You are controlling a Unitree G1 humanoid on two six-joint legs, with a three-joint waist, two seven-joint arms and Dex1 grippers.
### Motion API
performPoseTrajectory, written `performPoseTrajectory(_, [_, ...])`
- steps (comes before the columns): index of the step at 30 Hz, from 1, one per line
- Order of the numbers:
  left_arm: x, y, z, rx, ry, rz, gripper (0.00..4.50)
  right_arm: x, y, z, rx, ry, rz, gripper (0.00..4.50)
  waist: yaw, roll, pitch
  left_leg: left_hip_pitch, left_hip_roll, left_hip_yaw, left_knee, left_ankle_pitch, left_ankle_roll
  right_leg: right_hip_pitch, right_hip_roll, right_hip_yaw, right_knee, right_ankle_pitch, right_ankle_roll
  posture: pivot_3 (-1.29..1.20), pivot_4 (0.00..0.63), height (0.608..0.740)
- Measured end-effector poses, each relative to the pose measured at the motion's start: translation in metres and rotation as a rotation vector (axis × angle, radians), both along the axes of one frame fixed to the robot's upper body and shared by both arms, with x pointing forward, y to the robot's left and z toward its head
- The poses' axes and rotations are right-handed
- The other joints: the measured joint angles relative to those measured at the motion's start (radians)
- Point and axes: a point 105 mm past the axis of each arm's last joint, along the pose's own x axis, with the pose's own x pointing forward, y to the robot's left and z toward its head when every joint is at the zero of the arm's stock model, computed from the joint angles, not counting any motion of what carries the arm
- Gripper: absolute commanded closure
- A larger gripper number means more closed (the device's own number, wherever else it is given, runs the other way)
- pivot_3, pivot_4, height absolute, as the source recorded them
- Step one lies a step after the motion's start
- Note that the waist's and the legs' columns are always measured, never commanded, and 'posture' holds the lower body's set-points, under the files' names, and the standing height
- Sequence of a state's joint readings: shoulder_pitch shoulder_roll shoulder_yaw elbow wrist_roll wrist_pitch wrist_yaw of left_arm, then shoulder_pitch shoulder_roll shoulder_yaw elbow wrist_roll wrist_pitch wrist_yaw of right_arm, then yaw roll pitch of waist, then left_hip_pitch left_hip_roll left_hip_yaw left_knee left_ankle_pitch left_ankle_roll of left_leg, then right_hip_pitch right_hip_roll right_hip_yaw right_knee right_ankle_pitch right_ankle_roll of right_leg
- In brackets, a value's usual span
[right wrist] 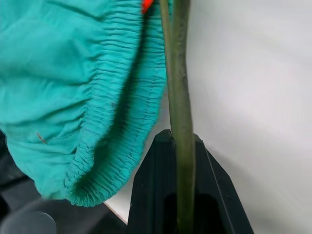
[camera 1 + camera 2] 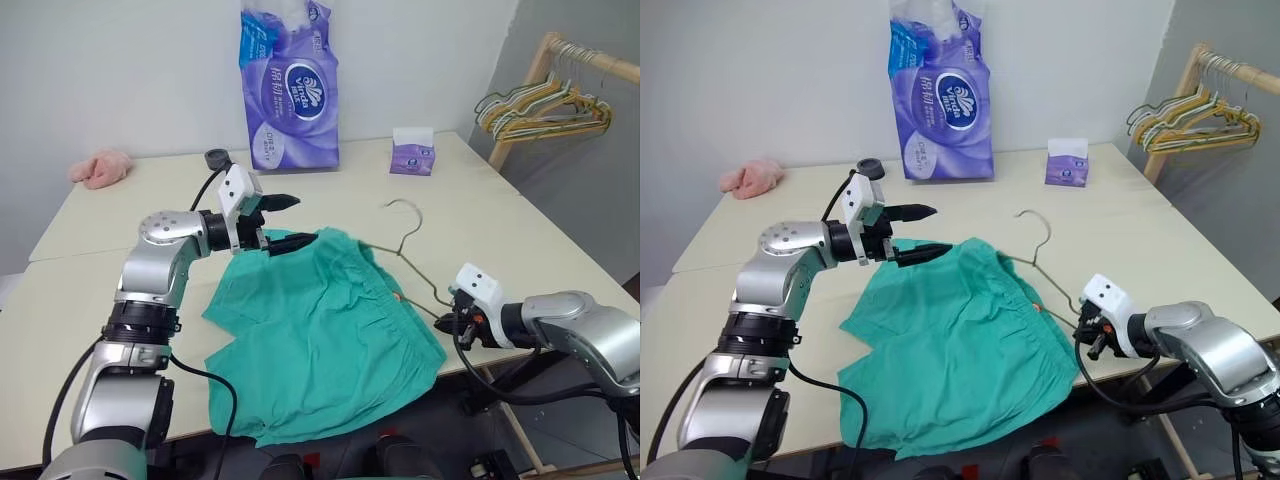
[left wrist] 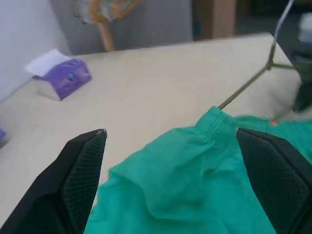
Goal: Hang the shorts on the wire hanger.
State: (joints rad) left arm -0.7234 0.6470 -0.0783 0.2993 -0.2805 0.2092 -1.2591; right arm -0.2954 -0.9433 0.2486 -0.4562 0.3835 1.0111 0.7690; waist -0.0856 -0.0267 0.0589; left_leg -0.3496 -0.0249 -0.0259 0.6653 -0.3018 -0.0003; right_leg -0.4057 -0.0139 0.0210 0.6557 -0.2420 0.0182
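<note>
Table (image 2: 520, 215): a pale top is seen, with the task's things spread near its front edge.
Shorts (image 2: 320, 340): laid flat on the table, one waistband corner reaching just below the left fingers; the wire is partly covered by the waistband.
Wire hanger (image 2: 408, 240): hook raised over the table, its lower end clamped at the right.
Left gripper (image 2: 284, 222): held just above the shorts' corner, fingers spread wide, nothing grasped.
Right gripper (image 1: 181, 161): fingers pressed together on the wire hanger.
</note>
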Motion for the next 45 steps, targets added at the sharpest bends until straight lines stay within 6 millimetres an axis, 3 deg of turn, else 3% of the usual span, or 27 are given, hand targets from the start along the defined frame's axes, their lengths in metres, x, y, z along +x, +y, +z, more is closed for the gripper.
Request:
performPoseTrajectory(8, [-0.013, -0.007, -0.015, 0.244, -0.06, -0.227, 0.02, -0.004, 0.011, 0.005, -0.073, -0.095, 0.164, 4.5, -0.001, 0.0, 0.0, -0.001, 0.0, 0.0, 0.001, 0.0, 0.0, 0.0, 0.0, 0.0, 0.0, -0.001, 0.002, -0.15, 0.027, 0.74])
performPoseTrajectory(16, [-0.022, -0.018, -0.03, 0.311, -0.043, -0.354, 0.02, -0.003, 0.023, 0.015, -0.086, -0.158, 0.238, 4.5, -0.003, 0.0, 0.0, 0.0, 0.0, 0.0, 0.001, 0.0, 0.0, 0.0, 0.0, 0.0, 0.0, -0.001, 0.002, -0.16, 0.026, 0.74])
performPoseTrajectory(25, [-0.028, -0.011, -0.051, 0.374, 0.013, -0.398, 0.02, -0.002, 0.035, 0.028, -0.067, -0.198, 0.291, 4.5, -0.004, 0.0, 0.0, -0.001, 0.0, -0.001, 0.001, 0.0, 0.0, 0.0, 0.0, 0.0, 0.0, -0.001, 0.002, -0.16, 0.025, 0.74])
performPoseTrajectory(28, [-0.029, -0.01, -0.057, 0.368, 0.037, -0.398, 0.6, -0.003, 0.035, 0.028, -0.064, -0.19, 0.295, 4.5, -0.004, 0.0, 0.0, -0.001, 0.0, 0.0, 0.001, 0.0, 0.0, 0.0, 0.0, 0.0, 0.0, -0.001, 0.002, -0.17, 0.024, 0.74])
performPoseTrajectory(40, [-0.029, -0.012, -0.067, 0.338, 0.09, -0.39, 4.34, -0.006, 0.036, 0.029, -0.067, -0.185, 0.299, 4.5, -0.005, 0.0, 0.0, -0.001, 0.0, 0.0, 0.002, 0.0, 0.0, 0.0, 0.0, 0.0, 0.0, -0.001, 0.001, -0.18, 0.023, 0.74])
performPoseTrajectory(45, [-0.031, -0.014, -0.071, 0.329, 0.102, -0.396, 4.46, -0.007, 0.036, 0.029, -0.066, -0.187, 0.309, 4.5, -0.005, 0.0, 0.0, -0.001, 0.0, -0.001, 0.002, 0.0, 0.0, 0.0, 0.0, 0.0, 0.0, -0.001, 0.001, -0.18, 0.024, 0.74])
